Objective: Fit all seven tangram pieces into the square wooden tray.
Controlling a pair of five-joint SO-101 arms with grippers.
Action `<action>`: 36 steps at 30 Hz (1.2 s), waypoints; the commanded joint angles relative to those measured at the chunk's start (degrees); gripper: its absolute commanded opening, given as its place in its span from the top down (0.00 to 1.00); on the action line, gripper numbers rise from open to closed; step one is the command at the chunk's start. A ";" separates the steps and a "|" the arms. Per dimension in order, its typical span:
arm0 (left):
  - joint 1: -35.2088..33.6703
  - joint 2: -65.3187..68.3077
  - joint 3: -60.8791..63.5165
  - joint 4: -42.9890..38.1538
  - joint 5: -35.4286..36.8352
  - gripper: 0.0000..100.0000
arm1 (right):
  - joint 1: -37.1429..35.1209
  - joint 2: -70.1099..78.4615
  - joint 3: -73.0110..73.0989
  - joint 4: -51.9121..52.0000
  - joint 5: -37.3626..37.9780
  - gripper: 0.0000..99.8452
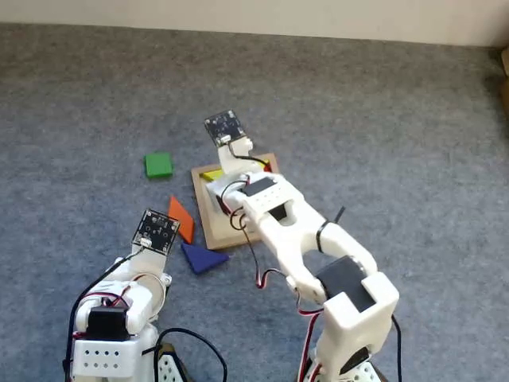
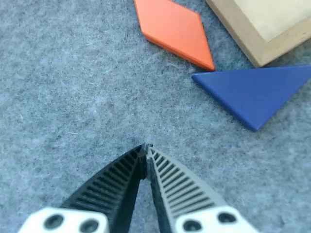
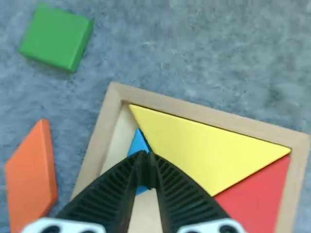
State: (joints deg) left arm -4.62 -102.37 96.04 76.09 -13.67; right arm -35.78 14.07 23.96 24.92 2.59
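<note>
The square wooden tray (image 1: 215, 235) lies mid-table under my right arm. In it sit a large yellow triangle (image 3: 204, 150), a red piece (image 3: 248, 204) and a small light-blue piece (image 3: 138, 142). My right gripper (image 3: 145, 155) is shut, with its tips over the light-blue piece at the yellow triangle's edge; whether they touch it is unclear. On the carpet beside the tray lie an orange parallelogram (image 1: 180, 219), a dark blue triangle (image 1: 203, 257) and a green square (image 1: 158, 165). My left gripper (image 2: 146, 148) is shut and empty above bare carpet, a little short of the dark blue triangle (image 2: 257, 92).
Grey carpet (image 1: 382, 119) covers the whole table, with wide free room to the right and far side. The right arm's white body (image 1: 286, 223) hides much of the tray. A tray corner (image 2: 262, 43) sits close to the orange parallelogram (image 2: 172, 29).
</note>
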 commanded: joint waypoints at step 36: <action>-0.57 -1.54 1.10 0.35 -0.53 0.99 | 15.52 -41.19 16.48 9.19 1.85 0.99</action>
State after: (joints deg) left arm -4.62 -102.37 96.04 76.09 -13.67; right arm -23.65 -15.65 37.93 33.89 4.18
